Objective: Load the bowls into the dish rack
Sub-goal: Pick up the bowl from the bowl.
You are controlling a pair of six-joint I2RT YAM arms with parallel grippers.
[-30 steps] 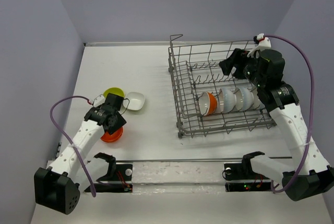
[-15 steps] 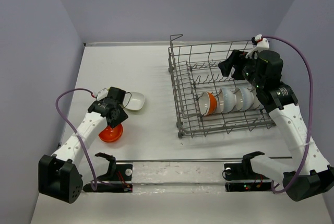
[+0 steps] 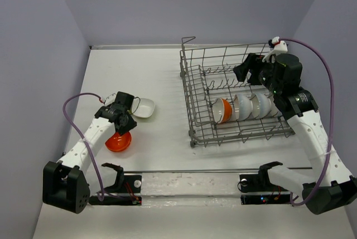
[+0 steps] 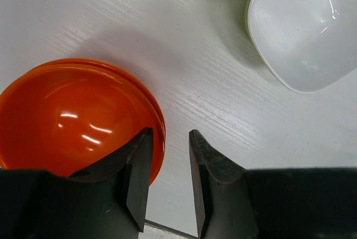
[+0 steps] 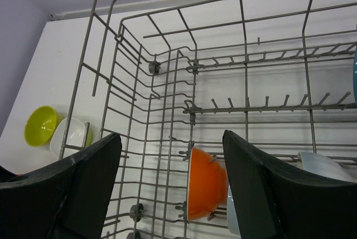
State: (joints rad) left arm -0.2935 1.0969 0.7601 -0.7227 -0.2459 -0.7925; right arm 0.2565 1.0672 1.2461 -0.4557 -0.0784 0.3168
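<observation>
An orange-red bowl (image 3: 118,142) (image 4: 72,119) rests on the white table at the left. My left gripper (image 3: 124,123) (image 4: 170,133) is low over its right rim, open by a narrow gap, with one finger over the bowl's inside and the other over bare table. Just beyond lie a squarish white bowl (image 3: 144,107) (image 4: 307,27) and a yellow-green bowl (image 5: 40,125). The dish rack (image 3: 192,91) (image 5: 150,66) holds an orange bowl (image 3: 222,111) (image 5: 206,183) and white bowls (image 3: 251,106) on edge in a row. My right gripper (image 3: 254,67) (image 5: 170,138) hangs wide open above the rack, holding nothing.
A metal rail (image 3: 189,180) with the arm mounts runs along the near table edge. Purple cables loop off both arms. Grey walls close in the table at the left, back and right.
The left gripper has shifted slightly away from the near edge, now covering the yellow-green bowl from above, and its jaws have narrowed a little. The right arm has not moved.
</observation>
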